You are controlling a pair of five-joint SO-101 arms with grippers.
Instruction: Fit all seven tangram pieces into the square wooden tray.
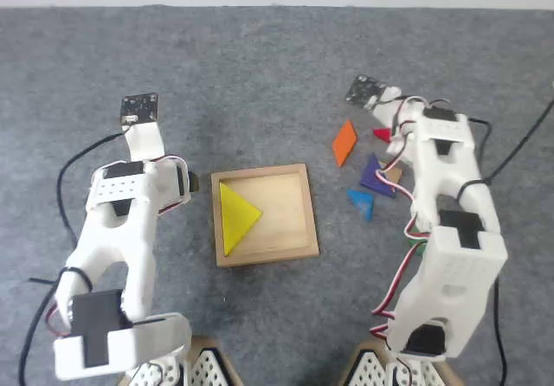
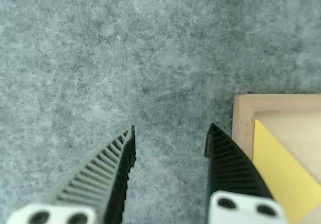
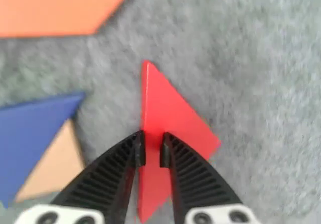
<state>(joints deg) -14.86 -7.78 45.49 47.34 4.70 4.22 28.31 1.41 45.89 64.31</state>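
The square wooden tray [image 1: 260,171] lies mid-table with a yellow triangle [image 1: 235,215] in its left half. To its right, an orange parallelogram [image 1: 344,142], a red triangle [image 1: 381,133], a purple-blue triangle [image 1: 376,176], a tan piece [image 1: 395,174] and a light blue triangle [image 1: 361,201] lie loose on the carpet. My right gripper [image 3: 150,148] is down on the red triangle [image 3: 170,113], shut on its long edge. My left gripper [image 2: 173,127] hangs open over bare carpet, just beside the tray's [image 2: 242,118] far left corner and the yellow triangle [image 2: 281,169].
Grey carpet covers the whole table. The orange parallelogram [image 3: 55,8], purple-blue triangle [image 3: 35,133] and tan piece [image 3: 50,169] crowd one side of the red triangle. A bit of green [image 1: 421,246] peeks from under the right arm.
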